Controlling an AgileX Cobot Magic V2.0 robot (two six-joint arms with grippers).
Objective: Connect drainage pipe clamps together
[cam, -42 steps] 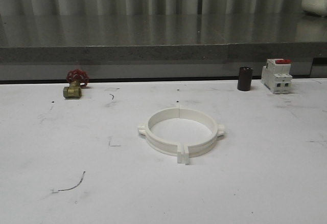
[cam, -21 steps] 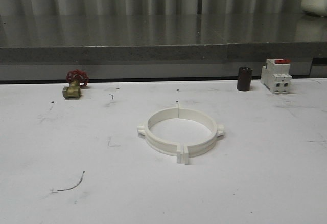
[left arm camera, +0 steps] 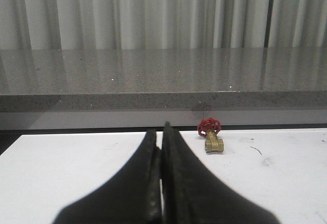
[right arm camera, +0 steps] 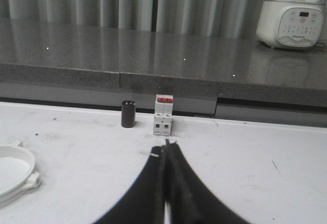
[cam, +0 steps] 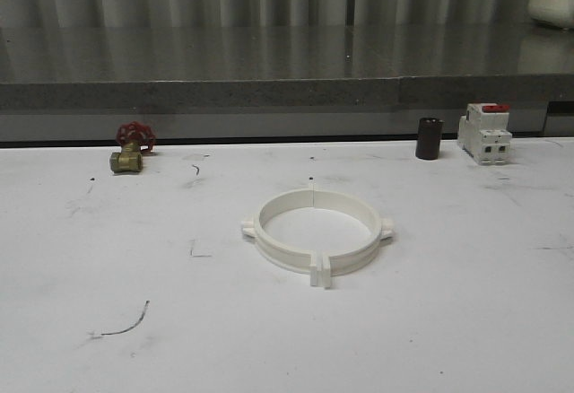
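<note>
The two white drainage pipe clamps [cam: 316, 254] lie together as a full ring in the middle of the white table in the front view, end tabs meeting at the near side and at the far seam. Part of that ring [right arm camera: 15, 173] also shows in the right wrist view, apart from the fingers. My left gripper [left arm camera: 161, 132] is shut with nothing in it, well back from the ring, its black fingers pressed together. My right gripper [right arm camera: 166, 144] is likewise shut and empty, pointing toward the breaker.
A brass valve with a red handwheel [cam: 131, 149] sits at the back left. A small black cylinder [cam: 429, 138] and a white red-topped breaker [cam: 485, 133] stand at the back right. A grey counter ledge [cam: 287, 92] runs behind the table.
The ring has not shifted between the earlier frames and now; my right gripper has moved lower and sideways and turned, otherwise nothing differs.
</note>
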